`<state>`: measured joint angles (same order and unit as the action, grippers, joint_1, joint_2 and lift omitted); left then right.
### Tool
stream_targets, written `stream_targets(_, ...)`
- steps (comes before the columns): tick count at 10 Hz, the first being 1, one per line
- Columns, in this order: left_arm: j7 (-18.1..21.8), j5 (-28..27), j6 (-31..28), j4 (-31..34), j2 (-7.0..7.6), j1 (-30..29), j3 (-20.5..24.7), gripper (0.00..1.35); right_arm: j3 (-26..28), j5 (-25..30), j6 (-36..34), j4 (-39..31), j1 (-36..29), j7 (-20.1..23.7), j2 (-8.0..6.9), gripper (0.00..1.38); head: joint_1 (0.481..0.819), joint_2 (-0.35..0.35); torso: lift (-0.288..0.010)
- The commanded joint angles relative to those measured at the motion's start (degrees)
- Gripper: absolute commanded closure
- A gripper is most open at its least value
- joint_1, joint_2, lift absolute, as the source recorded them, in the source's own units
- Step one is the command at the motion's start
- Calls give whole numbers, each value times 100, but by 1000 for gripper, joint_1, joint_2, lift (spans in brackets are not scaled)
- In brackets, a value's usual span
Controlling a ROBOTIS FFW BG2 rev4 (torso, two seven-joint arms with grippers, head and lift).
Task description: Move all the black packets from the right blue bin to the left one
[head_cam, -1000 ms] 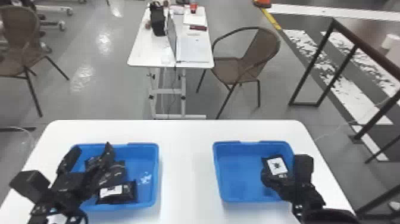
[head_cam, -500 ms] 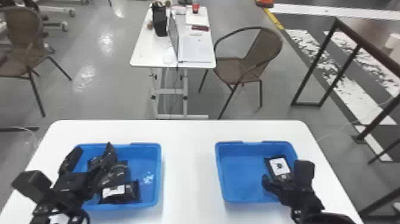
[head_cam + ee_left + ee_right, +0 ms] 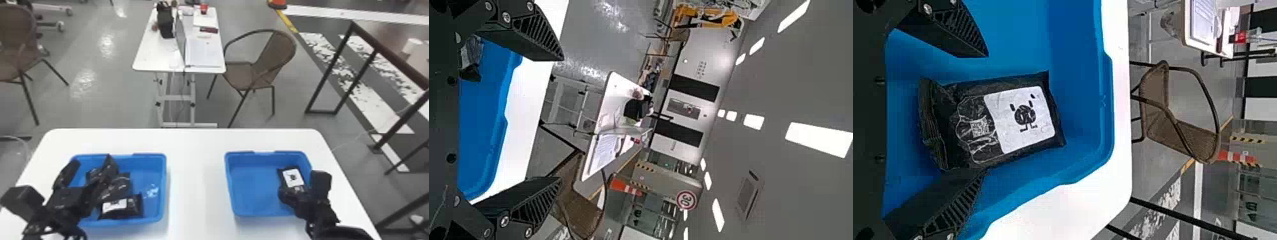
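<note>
- Right gripper (image 3: pixel 297 193): jaws spread in the right wrist view, one finger on either side of the packet (image 3: pixel 294 179). We see clear space between one finger and the packet; whether the other touches it, we cannot tell.
- This packet lies in the right bin (image 3: pixel 274 153), near the right wall, white label up with a small printed figure on it.
- Left gripper (image 3: pixel 79 180): jaws spread wide in the left wrist view. In the head view we find it at the left side of the left bin (image 3: pixel 150 155).
- Left bin: several black packets bunched toward its left half, overlapping. We make out a labelled packet (image 3: pixel 121 206) lying along the near side.
- Both bins sit apart on the white table (image 3: pixel 198 140).
- Beyond the table: a desk (image 3: pixel 145 60) with a laptop (image 3: pixel 180 36), papers, black bag (image 3: pixel 166 24) and red cup (image 3: pixel 204 8); just beside it, a brown chair (image 3: pixel 245 75).
- Farther out, we note a second chair (image 3: pixel 16 52) at left and a dark metal frame (image 3: pixel 328 67) at right.
</note>
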<state>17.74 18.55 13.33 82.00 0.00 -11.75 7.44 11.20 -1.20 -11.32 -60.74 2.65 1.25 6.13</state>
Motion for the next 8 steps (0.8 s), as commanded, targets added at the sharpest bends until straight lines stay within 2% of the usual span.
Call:
stream_targets(1, 11, 8, 3, 0, -15, -2, 21, 185, -12, -38, -11, 62, 60, -28, 11, 102, 695, -134, 0)
stream_targets(4, 90, 8, -58, 0, -15, -38, 135, 185, -83, -91, 60, 159, 130, -81, 11, 107, 695, -131, 0)
stream_targets(5, 134, 26, -58, 0, -15, -73, 214, 185, -144, -108, 77, 124, 104, -230, 11, 185, 695, -127, 0)
stream_targets(6, 143, 70, -58, 0, -15, -90, 250, 185, -241, -311, 68, 45, 33, -520, 2, 386, 695, -122, 0)
stream_targets(7, 160, 87, -58, 0, -15, -90, 250, 185, -338, -460, 77, -69, -37, -767, 2, 759, 695, -118, 0)
stream_targets(8, 160, 96, -58, 0, -15, -108, 250, 185, -399, -522, 104, -78, -37, -775, 2, 1044, 695, -115, 0)
